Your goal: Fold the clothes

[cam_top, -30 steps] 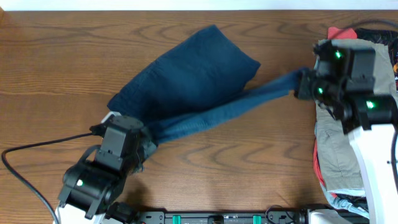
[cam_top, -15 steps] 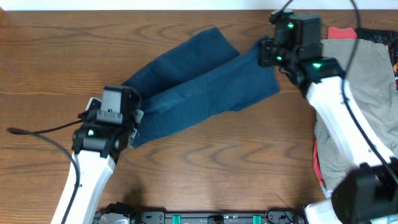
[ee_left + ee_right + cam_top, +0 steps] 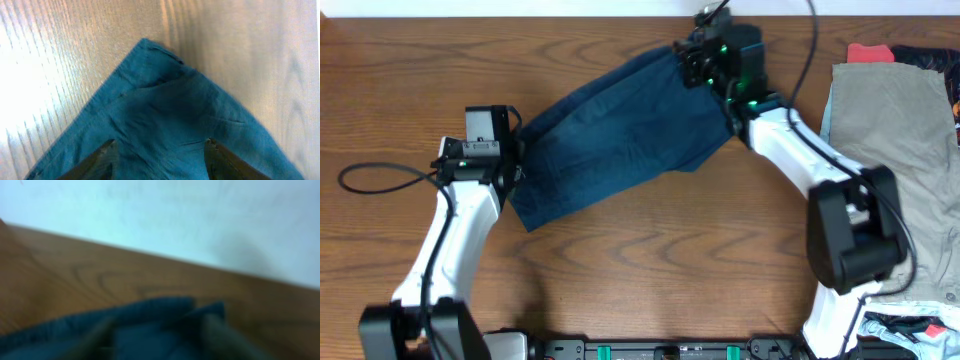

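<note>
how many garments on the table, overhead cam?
At least 5: navy shorts mid-table; khaki-grey shorts at right; red piece past their far end; black patterned piece at the far right corner; pale piece at their near end. More may be hidden underneath.

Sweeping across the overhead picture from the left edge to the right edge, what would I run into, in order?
Black cable loop → left gripper → dark navy shorts → right gripper → khaki-grey shorts.
</note>
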Controlling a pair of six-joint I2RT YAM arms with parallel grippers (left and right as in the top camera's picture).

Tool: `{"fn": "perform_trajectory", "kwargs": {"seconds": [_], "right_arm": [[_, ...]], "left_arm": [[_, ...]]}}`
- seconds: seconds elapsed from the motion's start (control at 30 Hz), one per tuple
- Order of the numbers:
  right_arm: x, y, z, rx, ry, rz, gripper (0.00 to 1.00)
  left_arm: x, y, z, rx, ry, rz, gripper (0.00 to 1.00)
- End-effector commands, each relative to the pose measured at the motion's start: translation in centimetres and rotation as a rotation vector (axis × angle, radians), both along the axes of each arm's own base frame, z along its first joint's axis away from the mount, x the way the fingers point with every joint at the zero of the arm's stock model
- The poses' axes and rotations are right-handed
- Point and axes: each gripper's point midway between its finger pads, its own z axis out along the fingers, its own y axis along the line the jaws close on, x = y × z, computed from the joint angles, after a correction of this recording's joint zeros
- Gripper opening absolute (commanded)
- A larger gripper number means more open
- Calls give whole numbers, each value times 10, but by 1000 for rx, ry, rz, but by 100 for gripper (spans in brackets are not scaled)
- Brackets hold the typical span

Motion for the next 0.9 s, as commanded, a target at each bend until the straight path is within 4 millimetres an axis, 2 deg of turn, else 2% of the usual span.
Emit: {"fn": "perform_trajectory", "kwargs": {"seconds": [0.0, 0.2, 0.4, 0.47, 0.57, 0.63, 0.73, 0.87], "right_arm": [[0, 6, -21, -28, 37, 3, 99], [-10, -21, -55, -108, 179, -69, 99], [-26, -59, -91, -203, 337, -154, 99], [-28, -65, -99, -231, 357, -144, 92], [-33, -68, -115, -258, 393, -134, 73], [-35, -69, -123, -266, 413, -133, 67], [-40, -69, -138, -276, 449, -127, 64], [-50, -73, -155, -307, 505, -125, 49]], "left_arm": [[-1, 11, -13, 28, 50, 5, 64], [-14, 11, -25, 30, 132, -31, 68], [-35, 10, -33, 27, 228, -45, 75], [-39, 9, -37, 27, 240, -49, 79], [-43, 9, -44, 25, 265, -49, 79], [-45, 9, -49, 23, 280, -49, 80], [-42, 7, -59, 11, 292, -56, 80], [-26, -12, -75, -71, 271, -160, 80]]}}
